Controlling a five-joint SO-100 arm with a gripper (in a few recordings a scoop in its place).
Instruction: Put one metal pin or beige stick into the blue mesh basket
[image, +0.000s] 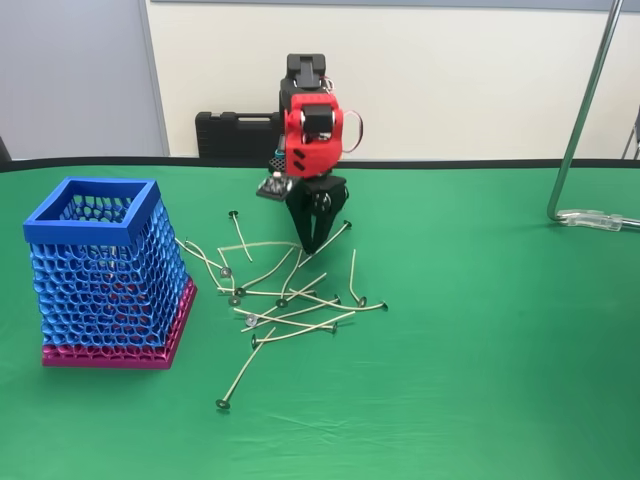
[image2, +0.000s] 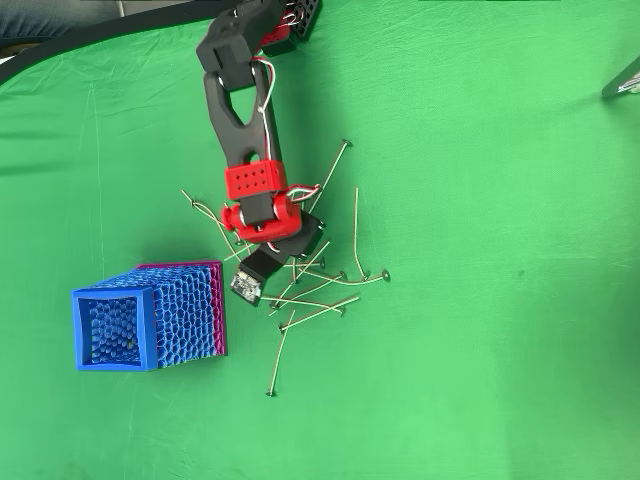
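The gripper (image: 312, 243), fingers pressed together at the tips, points down into the scattered pins (image: 290, 300), well right of the blue mesh basket (image: 92, 225).

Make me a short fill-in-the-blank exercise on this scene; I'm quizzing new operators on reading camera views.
1. The blue mesh basket stands on a base coloured ____.
2. The table is covered in ____ cloth.
3. In the fixed view, the tool points down over the scattered pins, with the basket to its ____.
4. The arm's wrist housing is coloured ____.

Missing words: magenta; green; left; red
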